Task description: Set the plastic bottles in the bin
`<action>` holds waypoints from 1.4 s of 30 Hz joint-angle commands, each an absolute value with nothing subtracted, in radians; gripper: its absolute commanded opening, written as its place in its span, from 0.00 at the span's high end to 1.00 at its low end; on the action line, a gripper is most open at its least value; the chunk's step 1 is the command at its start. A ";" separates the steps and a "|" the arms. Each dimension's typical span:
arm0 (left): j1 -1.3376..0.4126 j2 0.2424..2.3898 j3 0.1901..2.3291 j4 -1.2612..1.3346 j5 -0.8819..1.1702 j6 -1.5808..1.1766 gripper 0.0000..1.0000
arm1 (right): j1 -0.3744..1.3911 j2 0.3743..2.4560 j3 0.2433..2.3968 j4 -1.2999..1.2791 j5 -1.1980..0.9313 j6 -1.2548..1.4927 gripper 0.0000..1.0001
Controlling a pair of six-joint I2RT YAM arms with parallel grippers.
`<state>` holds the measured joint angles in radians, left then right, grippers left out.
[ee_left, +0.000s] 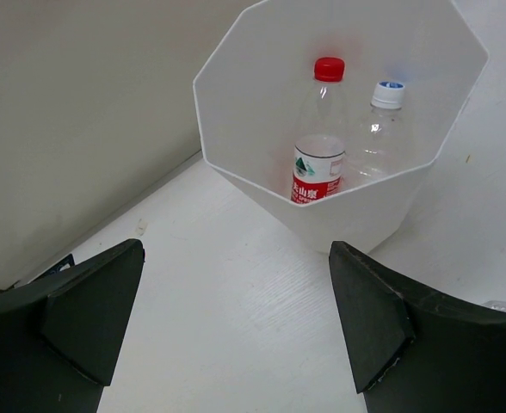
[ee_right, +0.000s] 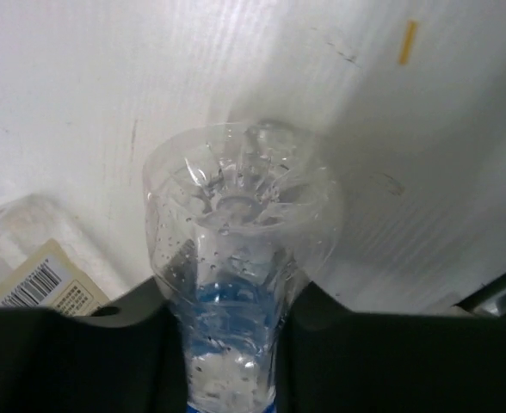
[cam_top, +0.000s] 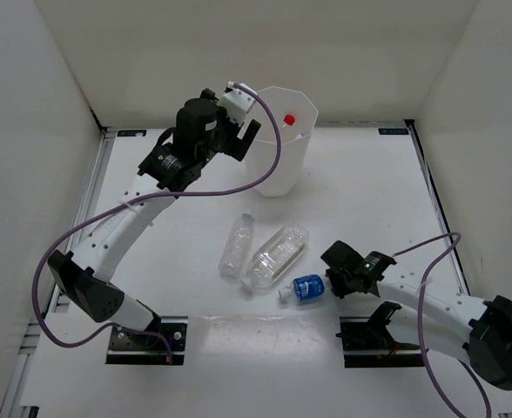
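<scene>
The translucent white bin (cam_top: 273, 165) stands at the back; in the left wrist view (ee_left: 236, 120) it holds a red-labelled, red-capped bottle (ee_left: 318, 155) and a slim plain bottle (ee_left: 379, 129), both upright. My left gripper (cam_top: 241, 124) hovers open and empty beside the bin's near-left rim (ee_left: 236, 318). A slim plain bottle (cam_top: 237, 246) and a fatter ribbed bottle (cam_top: 276, 255) lie mid-table. My right gripper (cam_top: 336, 280) is low at the table, shut on the blue-labelled bottle (cam_top: 306, 288). In the right wrist view its fingers (ee_right: 227, 310) pinch that bottle (ee_right: 236, 241), whose clear end sticks out.
White walls enclose the table on three sides, close behind the bin. A barcode label (ee_right: 51, 280) of a neighbouring bottle shows at the left of the right wrist view. Purple cables loop along both arms.
</scene>
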<state>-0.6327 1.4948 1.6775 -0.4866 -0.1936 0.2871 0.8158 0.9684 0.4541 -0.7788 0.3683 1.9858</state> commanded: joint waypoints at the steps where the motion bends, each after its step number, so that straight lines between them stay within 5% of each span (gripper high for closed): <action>1: -0.638 1.444 1.658 -0.498 -0.213 0.305 0.00 | 0.821 1.012 0.474 -0.827 0.451 2.126 0.85; 3: -0.638 1.431 1.645 -0.499 -0.222 0.327 0.00 | 0.821 1.025 0.540 -0.871 0.498 2.058 0.99; 18: -0.551 1.233 1.356 -0.508 -0.370 0.407 0.00 | 0.735 1.143 1.208 -1.406 1.251 1.850 0.99; 20: -0.540 1.209 1.304 -0.508 -0.370 0.393 0.00 | 0.701 1.180 1.319 -1.407 1.346 1.711 0.99; 26: -0.520 1.149 1.229 -0.526 -0.370 0.341 0.00 | 0.666 1.314 1.728 -0.841 1.643 0.938 0.99; 31: -0.502 1.129 1.195 -0.535 -0.370 0.322 0.00 | 0.585 1.508 2.103 -0.722 1.519 0.713 0.99; 35: -0.491 1.120 1.186 -0.545 -0.370 0.322 0.00 | 0.534 1.412 1.827 -0.043 0.921 0.162 0.99; 37: -0.482 1.120 1.186 -0.545 -0.361 0.322 0.00 | 0.534 1.381 1.766 0.154 0.738 0.094 0.99; 42: -0.457 1.111 1.167 -0.554 -0.328 0.322 0.00 | 0.509 1.626 2.092 -0.005 0.429 -0.068 0.99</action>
